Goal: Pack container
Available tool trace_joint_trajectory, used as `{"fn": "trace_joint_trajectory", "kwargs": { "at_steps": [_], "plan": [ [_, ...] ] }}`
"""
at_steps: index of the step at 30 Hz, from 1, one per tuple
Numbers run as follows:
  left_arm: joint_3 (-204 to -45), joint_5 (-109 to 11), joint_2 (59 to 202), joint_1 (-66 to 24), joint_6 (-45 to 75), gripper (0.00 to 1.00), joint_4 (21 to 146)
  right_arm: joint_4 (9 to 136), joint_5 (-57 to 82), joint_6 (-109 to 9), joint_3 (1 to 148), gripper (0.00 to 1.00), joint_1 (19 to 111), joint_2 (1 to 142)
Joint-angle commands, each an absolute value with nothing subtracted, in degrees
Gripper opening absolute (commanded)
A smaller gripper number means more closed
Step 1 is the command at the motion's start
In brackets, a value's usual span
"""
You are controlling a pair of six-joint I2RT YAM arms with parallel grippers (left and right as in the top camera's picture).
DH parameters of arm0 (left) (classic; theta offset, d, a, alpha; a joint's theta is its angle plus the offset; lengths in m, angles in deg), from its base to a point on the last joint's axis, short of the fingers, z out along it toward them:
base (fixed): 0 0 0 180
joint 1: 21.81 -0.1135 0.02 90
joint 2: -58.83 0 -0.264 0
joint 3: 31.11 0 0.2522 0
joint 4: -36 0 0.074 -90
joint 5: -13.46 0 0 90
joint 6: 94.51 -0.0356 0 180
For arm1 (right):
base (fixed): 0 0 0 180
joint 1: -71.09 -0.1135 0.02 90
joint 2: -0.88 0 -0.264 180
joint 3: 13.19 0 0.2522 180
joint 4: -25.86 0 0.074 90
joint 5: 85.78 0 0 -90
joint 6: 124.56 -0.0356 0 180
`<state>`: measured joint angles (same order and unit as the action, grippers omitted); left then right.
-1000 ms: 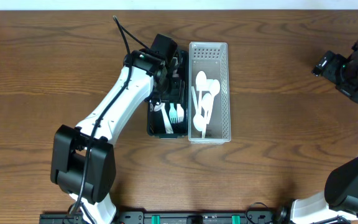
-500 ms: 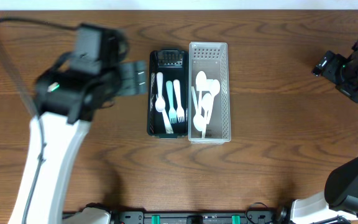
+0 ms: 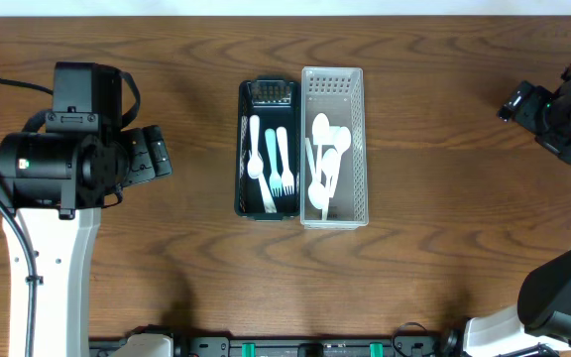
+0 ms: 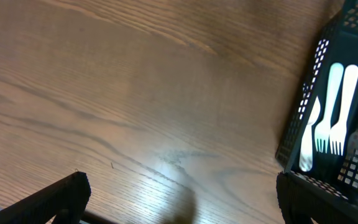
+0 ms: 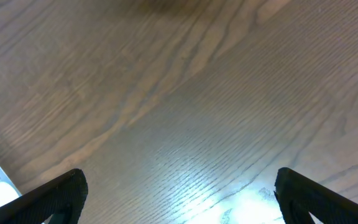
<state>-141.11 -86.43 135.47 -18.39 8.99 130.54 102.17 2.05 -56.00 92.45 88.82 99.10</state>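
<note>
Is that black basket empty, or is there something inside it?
Not empty. The black basket holds plastic cutlery, forks among it, lying flat along the bottom.

No writing, label, brand, number or sign can be read in any of the three views. The black slotted plastic bin (image 3: pixel 240 149), the pale slotted plastic bin (image 3: pixel 332 84) touching its side and the brown wood-grain desk (image 3: pixel 444 198) show only plain surfaces.
</note>
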Motion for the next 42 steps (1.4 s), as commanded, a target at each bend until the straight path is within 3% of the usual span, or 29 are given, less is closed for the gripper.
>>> {"fn": "trace_joint_trajectory", "kwargs": {
  "at_steps": [1, 10, 23, 27, 34, 42],
  "plan": [
    [-141.0, -87.8, 134.7, -18.7, 8.7, 0.98, 130.7, 102.2, 1.9, -55.5, 92.2, 0.99, 89.0, 99.6],
    [-141.0, -87.8, 134.7, -18.7, 8.7, 0.98, 130.7, 102.2, 1.9, -55.5, 92.2, 0.99, 85.0, 96.4],
    [-141.0, -87.8, 134.7, -18.7, 8.7, 0.98, 130.7, 102.2, 1.9, -55.5, 91.3, 0.99, 59.7, 78.7],
    [-141.0, -87.8, 134.7, -18.7, 8.7, 0.98, 130.7, 102.2, 1.9, -55.5, 87.2, 0.99, 55.6, 71.0],
    [-141.0, -87.8, 134.7, -18.7, 8.7, 0.98, 130.7, 91.4, -5.9, -55.0, 68.7, 0.99, 59.9, 50.9],
    [-141.0, -87.8, 134.7, -18.7, 8.7, 0.98, 130.7, 80.7, -4.3, -49.7, 44.4, 0.99, 68.3, 26.6]
  ]
}}
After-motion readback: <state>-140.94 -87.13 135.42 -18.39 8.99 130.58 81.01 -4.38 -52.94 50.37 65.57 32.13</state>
